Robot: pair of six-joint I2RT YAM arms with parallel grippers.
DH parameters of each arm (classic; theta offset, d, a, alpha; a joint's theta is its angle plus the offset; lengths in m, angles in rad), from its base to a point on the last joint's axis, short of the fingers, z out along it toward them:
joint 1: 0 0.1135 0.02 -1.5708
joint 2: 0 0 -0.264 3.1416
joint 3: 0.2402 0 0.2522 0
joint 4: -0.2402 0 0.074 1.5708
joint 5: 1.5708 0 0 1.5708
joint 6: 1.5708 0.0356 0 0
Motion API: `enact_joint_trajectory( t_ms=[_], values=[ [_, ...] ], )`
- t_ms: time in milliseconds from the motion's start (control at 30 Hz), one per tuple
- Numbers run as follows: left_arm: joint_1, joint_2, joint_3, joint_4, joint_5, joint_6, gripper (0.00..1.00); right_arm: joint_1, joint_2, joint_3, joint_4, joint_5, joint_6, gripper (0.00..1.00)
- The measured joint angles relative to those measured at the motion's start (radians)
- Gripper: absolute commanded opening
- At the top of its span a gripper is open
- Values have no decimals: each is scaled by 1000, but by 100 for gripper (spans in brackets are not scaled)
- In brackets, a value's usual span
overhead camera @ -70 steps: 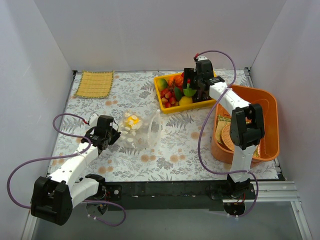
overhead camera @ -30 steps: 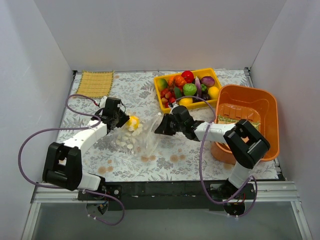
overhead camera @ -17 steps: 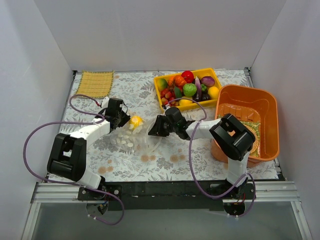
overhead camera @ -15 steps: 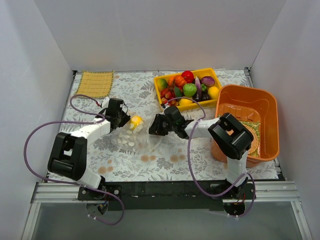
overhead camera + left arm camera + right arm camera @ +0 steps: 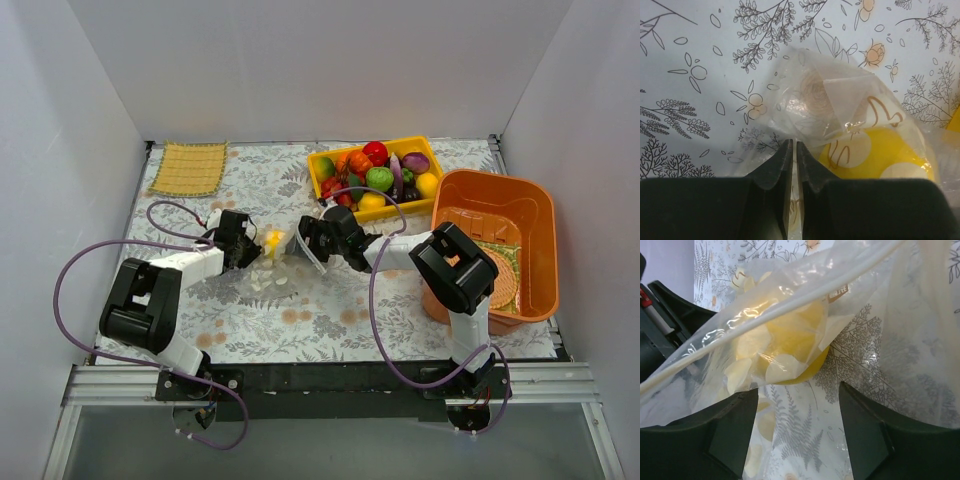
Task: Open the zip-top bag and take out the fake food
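Note:
The clear spotted zip-top bag (image 5: 276,268) lies crumpled on the table between my grippers. A yellow fake fruit (image 5: 270,240) sits inside it. My left gripper (image 5: 249,250) is shut on a fold of the bag's plastic (image 5: 830,100) at its left end, with the yellow fruit (image 5: 880,155) just right of the fingers (image 5: 782,160). My right gripper (image 5: 308,240) is open at the bag's right end. In the right wrist view the gripper (image 5: 797,392) is at the bag's mouth, the zip rim (image 5: 790,305) crosses above and the yellow fruit (image 5: 795,340) lies just ahead. More fake food (image 5: 378,178) fills the yellow tray.
The yellow tray (image 5: 428,147) stands at the back centre-right. An orange bin (image 5: 500,190) holding woven coasters is at the right. A woven yellow mat (image 5: 188,167) lies at the back left. Purple cables loop beside both arms.
My right gripper has moved from the yellow tray down and left to the bag's mouth. My left gripper has shifted right along the bag, which has bunched up shorter between them.

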Motion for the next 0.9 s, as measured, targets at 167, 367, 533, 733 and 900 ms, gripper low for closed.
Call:
enact_joint_trajectory(
  t_ms=[167, 367, 533, 733, 900],
  values=[
    [-6, 6, -14, 19, 14, 5, 2, 0, 0, 0, 39, 12, -2, 78],
    [-28, 18, -14, 52, 22, 8, 0, 1, 29, 52, 19, 16, -19, 80],
    [-39, 23, -14, 62, 24, 9, 0, 2, 51, 114, -18, 38, -58, 84],
    [-48, 30, -14, 82, 29, 14, 0, 12, 92, 233, -127, 100, -130, 85],
    [-54, 31, -14, 85, 30, 19, 0, 31, 130, 314, -195, 139, -188, 85]
  ],
)
